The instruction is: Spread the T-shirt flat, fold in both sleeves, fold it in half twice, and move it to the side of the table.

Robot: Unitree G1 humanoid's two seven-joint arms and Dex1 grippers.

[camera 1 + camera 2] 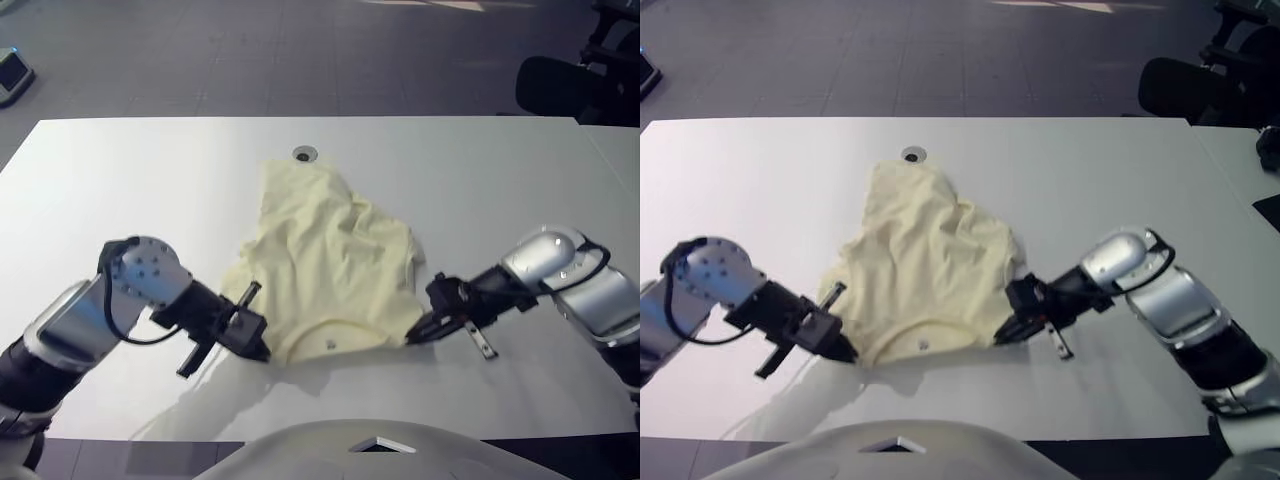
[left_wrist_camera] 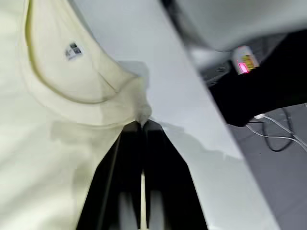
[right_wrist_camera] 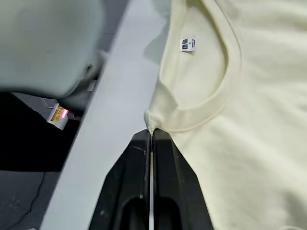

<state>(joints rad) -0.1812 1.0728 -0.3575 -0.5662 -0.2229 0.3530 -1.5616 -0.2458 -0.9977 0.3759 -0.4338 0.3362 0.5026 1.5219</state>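
1. A white table (image 1: 140, 180) spans the scene, with grey floor beyond its far edge.
2. A pale yellow T-shirt (image 1: 330, 265) lies crumpled near the middle of the table, closer to the robot's edge than to the far edge. It is bunched and creased, not flat. The cloth is narrow at its far end and wider toward the robot.
3. The collar (image 1: 335, 335) is on the near side, toward the robot. A small label (image 3: 187, 44) shows inside the neck opening.
4. The left gripper (image 1: 262, 350) sits low over the table at the shirt's near left corner, just beside the collar. In the left wrist view its two black fingers are pressed together, with a fold of the shirt's shoulder edge pinched at their tips.
5. The right gripper (image 1: 412, 340) sits low at the shirt's near right corner, on the other side of the collar. In the right wrist view its fingers are closed tight on a small tuck of cloth at the shoulder edge.
6. The collar lies between the two grippers, and each arm extends inward from its own side of the table.
7. A small round hole (image 1: 304, 154) with a metal ring is set in the table just beyond the shirt's far end.
8. A dark chair (image 1: 560, 85) stands on the floor past the table's far right corner.
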